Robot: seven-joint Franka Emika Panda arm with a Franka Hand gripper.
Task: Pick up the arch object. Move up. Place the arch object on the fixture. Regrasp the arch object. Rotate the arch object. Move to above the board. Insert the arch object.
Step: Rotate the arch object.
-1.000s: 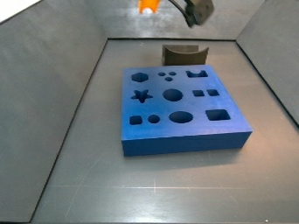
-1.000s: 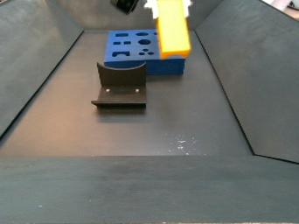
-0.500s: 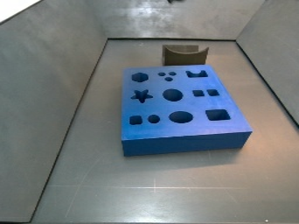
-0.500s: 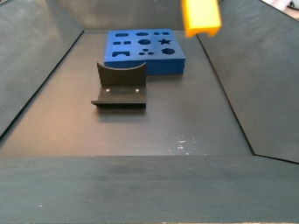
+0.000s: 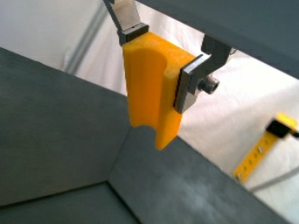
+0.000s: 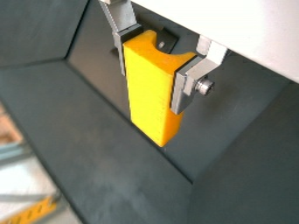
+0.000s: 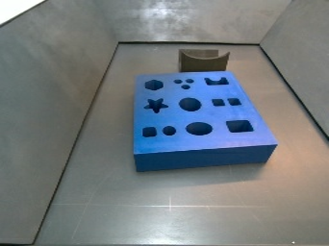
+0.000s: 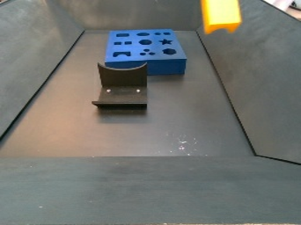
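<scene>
Presently we list, from left to right in a side view: the fixture [image 8: 121,84], dark and standing on the floor; the board [image 8: 147,51], blue, behind it and apart; the arch [image 8: 221,15], yellow-orange, high at the upper edge, well above both and off to the right.

In both wrist views the gripper [image 5: 167,59] carries the arch [image 6: 155,87] upright. One silver finger [image 5: 194,80] presses each narrow side, so the fingers are clamped on the piece; its lower end hangs free below them.

In a side view the board [image 7: 201,120] lies with its holes unfilled and the fixture [image 7: 201,59] stands bare behind it; neither gripper nor arch shows there.

Step in hand, as we judge it: the move up, with the pick done and nothing yet placed.

Next move calls for: carrying the arch across and down over the fixture, lined up with its notch, then releasing it there for the regrasp.
</scene>
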